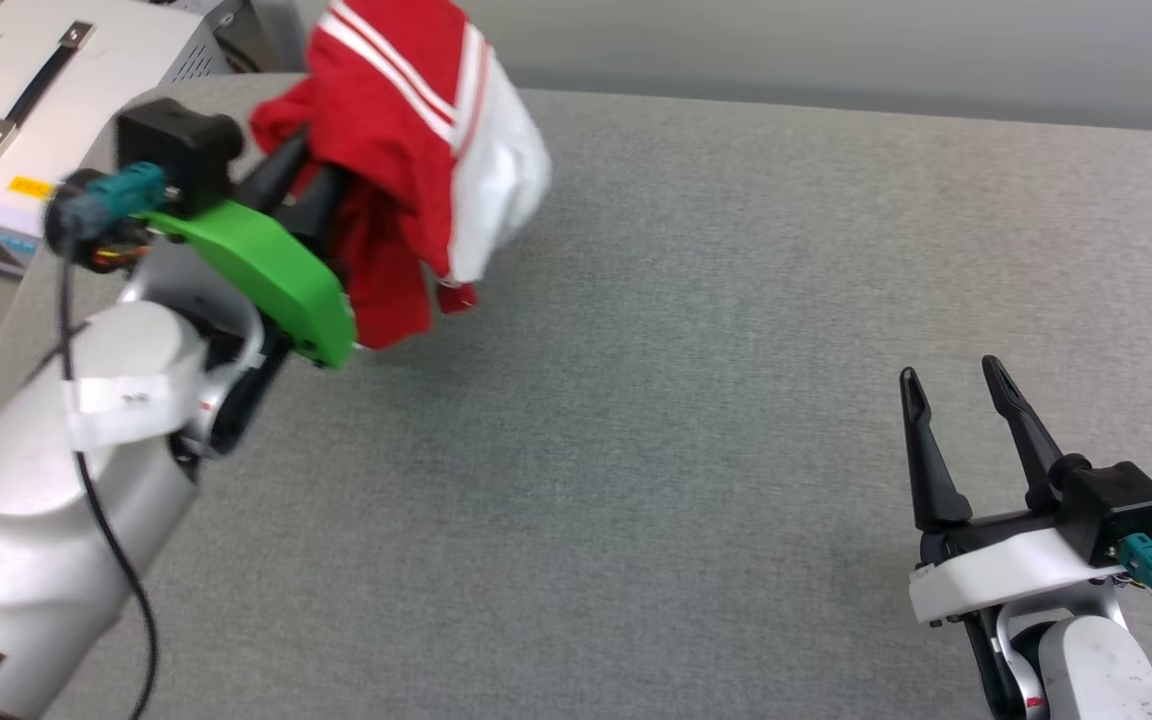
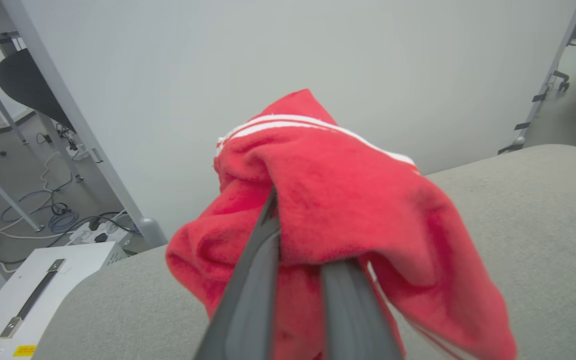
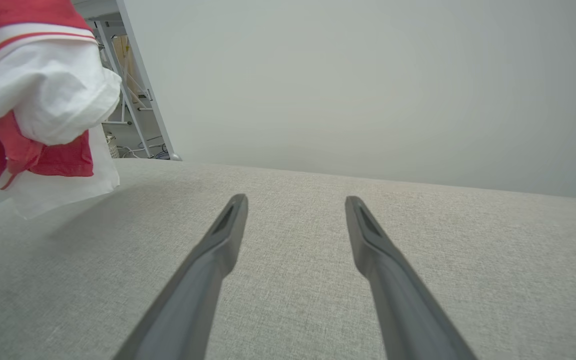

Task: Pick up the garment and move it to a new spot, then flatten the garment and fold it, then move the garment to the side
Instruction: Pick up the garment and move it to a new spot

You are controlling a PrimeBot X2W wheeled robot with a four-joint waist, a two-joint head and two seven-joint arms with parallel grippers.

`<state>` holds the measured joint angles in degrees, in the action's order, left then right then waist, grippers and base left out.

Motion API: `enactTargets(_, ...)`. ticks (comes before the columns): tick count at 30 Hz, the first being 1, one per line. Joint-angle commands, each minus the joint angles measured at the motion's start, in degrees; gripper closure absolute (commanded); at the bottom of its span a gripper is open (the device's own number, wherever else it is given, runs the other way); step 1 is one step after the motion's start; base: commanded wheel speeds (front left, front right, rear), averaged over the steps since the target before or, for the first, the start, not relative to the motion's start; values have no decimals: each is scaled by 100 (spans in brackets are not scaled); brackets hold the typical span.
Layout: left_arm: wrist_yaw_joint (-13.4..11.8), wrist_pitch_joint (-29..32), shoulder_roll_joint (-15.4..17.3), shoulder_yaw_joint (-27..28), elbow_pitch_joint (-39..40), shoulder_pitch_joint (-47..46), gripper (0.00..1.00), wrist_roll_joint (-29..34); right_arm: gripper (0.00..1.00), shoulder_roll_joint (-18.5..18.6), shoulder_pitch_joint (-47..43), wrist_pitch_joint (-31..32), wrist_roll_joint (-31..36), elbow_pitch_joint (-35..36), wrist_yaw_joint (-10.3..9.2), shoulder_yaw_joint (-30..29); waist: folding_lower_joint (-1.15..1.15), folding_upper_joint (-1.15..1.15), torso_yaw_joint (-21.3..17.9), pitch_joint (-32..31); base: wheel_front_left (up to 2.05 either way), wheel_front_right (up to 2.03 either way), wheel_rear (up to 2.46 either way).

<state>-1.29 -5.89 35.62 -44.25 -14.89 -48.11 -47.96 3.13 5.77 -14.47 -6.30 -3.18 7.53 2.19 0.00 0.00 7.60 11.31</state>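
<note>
The left tool (image 1: pixel 304 185) is pinching the red jersey shirt (image 1: pixel 406 120), its two dark fingers (image 2: pixel 260 260) drawn close together with a thick fold of red fabric gripped between them and their tips buried in the cloth. The shirt hangs bunched from that grip over the far left part of the grey fabric-covered bench (image 1: pixel 686 350), near its back edge. Red cloth drapes over and down both sides of the fingers, white stripes run across the top of the bundle, and a white sleeve (image 1: pixel 501 170) bulges out on the side facing the middle of the bench. The lowest red folds droop close to the bench surface, and the right wrist view shows a shadow on the bench beneath them; whether the bottom edge touches the bench I cannot tell. A green cover (image 1: pixel 266 270) sits on the left wrist just behind the fingers, and a black cable (image 1: pixel 101 500) runs down along the pale forearm. The right tool (image 1: pixel 951 372) is at the near right of the bench, well apart from the shirt, its fingers spread wide with nothing between them, low over bare grey cloth. A white case with a dark handle (image 1: pixel 36 90) stands beyond the bench's left corner.
</note>
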Motion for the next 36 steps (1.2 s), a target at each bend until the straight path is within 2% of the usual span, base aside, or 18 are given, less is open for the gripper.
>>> enactTargets(1,-78,19,-160,-57,120,100,100,54,0,-8,-83,-52,-45,29,-4,-40,0,0,-292,-235,0,0,0)
enactTargets(8,-375,-144,-1096,-441,95,248,100,176,0,-17,-132,-52,-51,125,-4,-341,0,0,-821,-312,0,0,0)
enactTargets(14,-591,-385,-1936,-954,-644,464,100,475,0,-20,-163,-52,-24,207,-4,-526,0,0,-1279,-253,0,0,0)
enactTargets(18,-528,-449,-2438,-1416,-1338,694,100,655,0,-21,-185,-52,-21,246,-4,-573,0,0,-1488,-201,0,0,0)
enactTargets(21,-325,-467,-2785,-1716,-1850,891,100,676,0,-22,-202,-52,-28,248,-4,-557,0,0,-1558,-185,0,0,0)
enactTargets(23,-229,-506,-2948,-1852,-2125,953,0,698,0,-23,-228,-52,-26,231,-4,-525,0,0,-1566,-187,0,0,0)
enactTargets(27,29,-531,-3148,-2066,-2508,988,0,675,0,-23,-271,-52,-30,169,-4,-451,0,0,-1475,-244,0,0,0)
enactTargets(33,114,-730,-3220,-2005,-2762,876,0,626,0,-24,-324,-52,-30,85,-4,-438,0,0,-1157,-435,0,0,0)
enactTargets(36,148,-811,-3147,-1907,-2743,829,0,629,0,-24,-382,-52,-26,55,-4,-470,0,0,-955,-570,0,0,0)
